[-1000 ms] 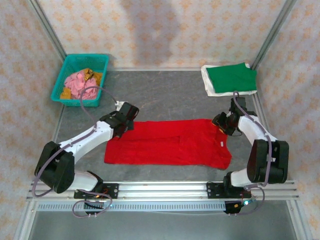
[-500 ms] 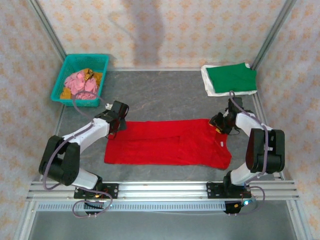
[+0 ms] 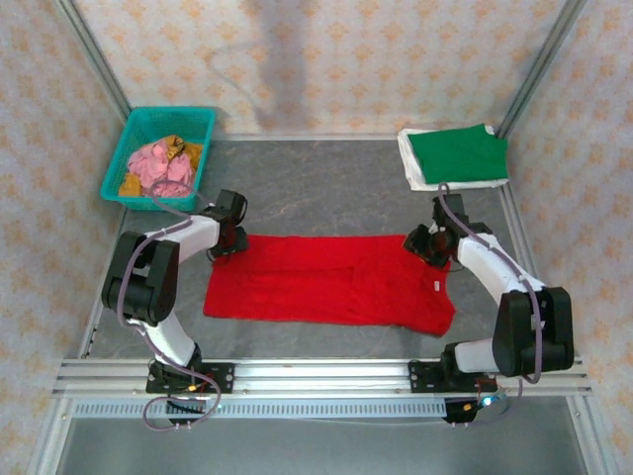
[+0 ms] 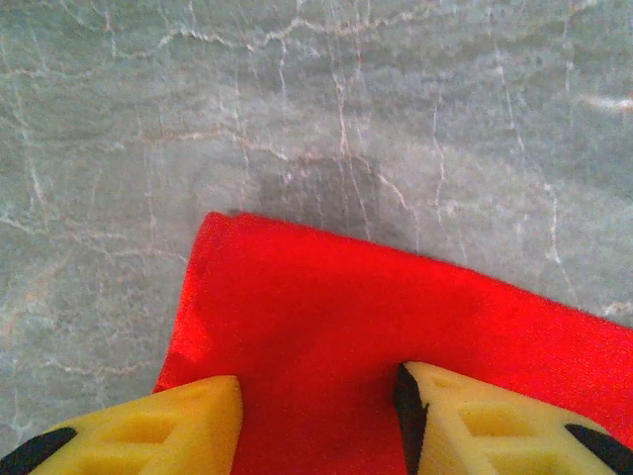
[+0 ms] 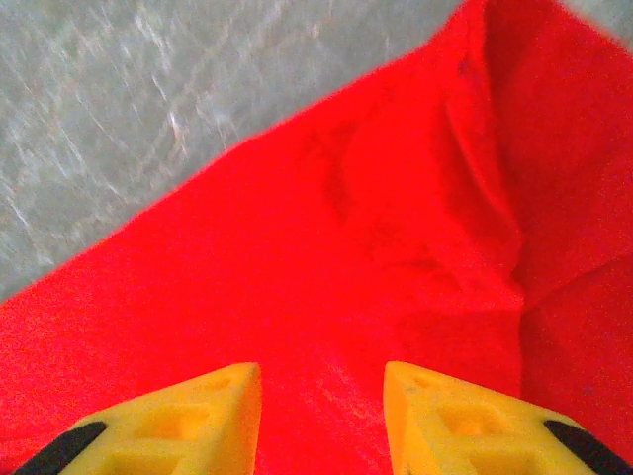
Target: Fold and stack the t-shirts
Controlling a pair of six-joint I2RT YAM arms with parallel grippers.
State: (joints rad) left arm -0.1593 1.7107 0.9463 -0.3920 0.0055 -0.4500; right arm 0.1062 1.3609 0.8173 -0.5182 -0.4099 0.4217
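A grey marbled table (image 3: 326, 188) is being enclosed by patterned walls (image 3: 396, 59). The red t-shirt (image 3: 326, 282), the largest thing on it, is lying flat across the middle, folded into a long band. Its left end is square and its right end uneven, with a small white tag (image 3: 433, 286) showing there. At the far right corner, the green t-shirt (image 3: 458, 153) is lying folded on the white t-shirt (image 3: 407, 158), whose edge is showing along the left and near sides. At the far left, pink and yellow cloth is being held in a teal basket (image 3: 124, 158).

The left gripper (image 3: 226, 242) is being held at the red t-shirt's far left corner, and the right gripper (image 3: 420, 245) at its far right corner. From above, the jaws are too small to be judged. In the left wrist view, yellow fingers (image 4: 188, 426) are being held apart, the red corner between them and bare table beyond. In the right wrist view, the fingers (image 5: 198, 421) are likewise being held apart over rumpled red cloth with a raised fold. Contact with the cloth cannot be told.
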